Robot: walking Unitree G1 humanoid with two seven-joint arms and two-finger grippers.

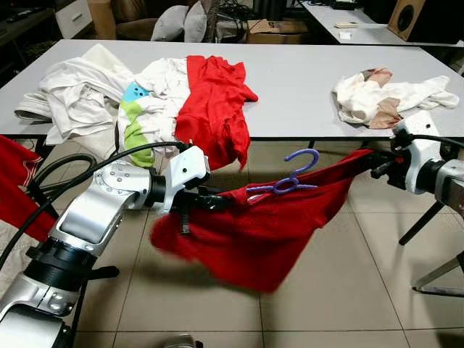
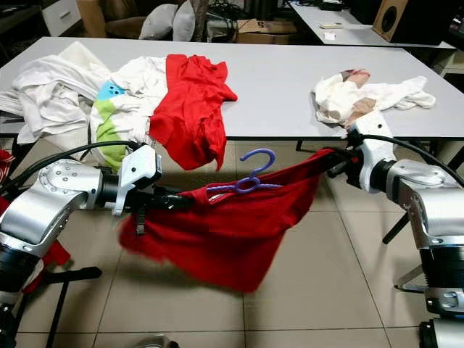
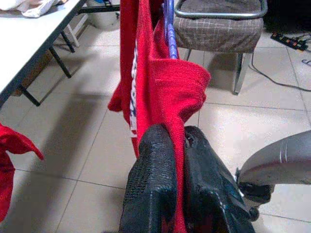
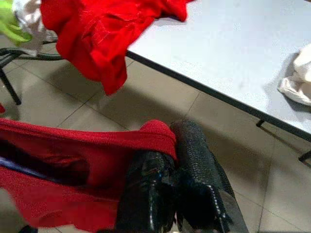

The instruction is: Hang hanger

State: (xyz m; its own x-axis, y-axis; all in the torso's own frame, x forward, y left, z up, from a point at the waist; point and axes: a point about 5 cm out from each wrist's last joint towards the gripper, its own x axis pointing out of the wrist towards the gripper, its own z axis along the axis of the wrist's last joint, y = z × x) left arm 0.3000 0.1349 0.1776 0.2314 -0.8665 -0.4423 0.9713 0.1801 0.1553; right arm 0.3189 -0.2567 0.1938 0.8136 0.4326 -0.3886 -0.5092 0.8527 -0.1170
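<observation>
Tiled floor before a grey desk [image 1: 304, 80] carrying heaped laundry: one red garment [image 1: 275, 225], stretched in the air between the left gripper [image 1: 217, 199] and the right gripper [image 1: 377, 167], both jaws clenched on its cloth, purple hanger [image 1: 290, 177] seated in the neckline. Handling note: probably keep even tension and the hook upright, lest the hanger slip out before hanging.
</observation>
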